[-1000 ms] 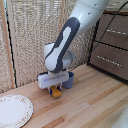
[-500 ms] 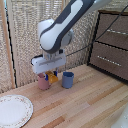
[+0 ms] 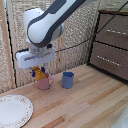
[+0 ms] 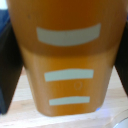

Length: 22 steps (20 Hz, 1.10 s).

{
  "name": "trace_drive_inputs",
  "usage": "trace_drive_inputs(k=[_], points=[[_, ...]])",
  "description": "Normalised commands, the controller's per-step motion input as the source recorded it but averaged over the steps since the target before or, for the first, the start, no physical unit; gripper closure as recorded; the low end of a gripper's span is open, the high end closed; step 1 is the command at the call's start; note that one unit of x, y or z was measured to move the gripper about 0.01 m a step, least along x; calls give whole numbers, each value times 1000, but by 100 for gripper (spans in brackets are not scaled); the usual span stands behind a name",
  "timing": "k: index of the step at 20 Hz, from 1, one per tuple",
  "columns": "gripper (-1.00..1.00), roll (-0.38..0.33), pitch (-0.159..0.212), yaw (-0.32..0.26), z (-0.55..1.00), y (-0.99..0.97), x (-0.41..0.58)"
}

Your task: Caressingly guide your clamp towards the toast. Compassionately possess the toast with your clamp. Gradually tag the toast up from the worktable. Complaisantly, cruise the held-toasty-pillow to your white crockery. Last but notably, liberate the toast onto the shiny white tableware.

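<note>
My clamp [image 3: 37,72], a white boxy block under the white arm, hangs in the air at the exterior view's left, shut on the toast [image 3: 39,75]. The toast is a small orange-yellow block, held high in front of the pink mug [image 3: 45,82], well off the worktable [image 3: 85,107]. In the wrist view the toast [image 4: 70,65] fills the picture, orange with pale stripes, and a dark finger [image 4: 8,60] presses each side. The white crockery [image 3: 14,111], a wide speckled plate, lies on the worktable lower and further to the exterior view's left.
A blue mug [image 3: 68,80] stands beside the pink mug on its right in the exterior view. A wooden drawer cabinet [image 3: 112,45] is at the back right. A woven reed screen [image 3: 75,45] runs behind the table.
The arm rose from the worktable with the toast in the clamp and travelled towards the exterior view's left, from beside the blue mug to high in front of the pink mug.
</note>
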Motion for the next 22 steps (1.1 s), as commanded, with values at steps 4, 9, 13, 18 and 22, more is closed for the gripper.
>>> trace_drive_inputs(k=[4, 9, 13, 18, 22], points=[[100, 18, 51, -73, 45, 854, 250], [100, 3, 92, -46, -8, 900, 243], [100, -3, 109, -11, -169, 939, 234], [100, -104, 28, 12, -347, 794, 54], [100, -192, -2, 119, -477, 357, 1]])
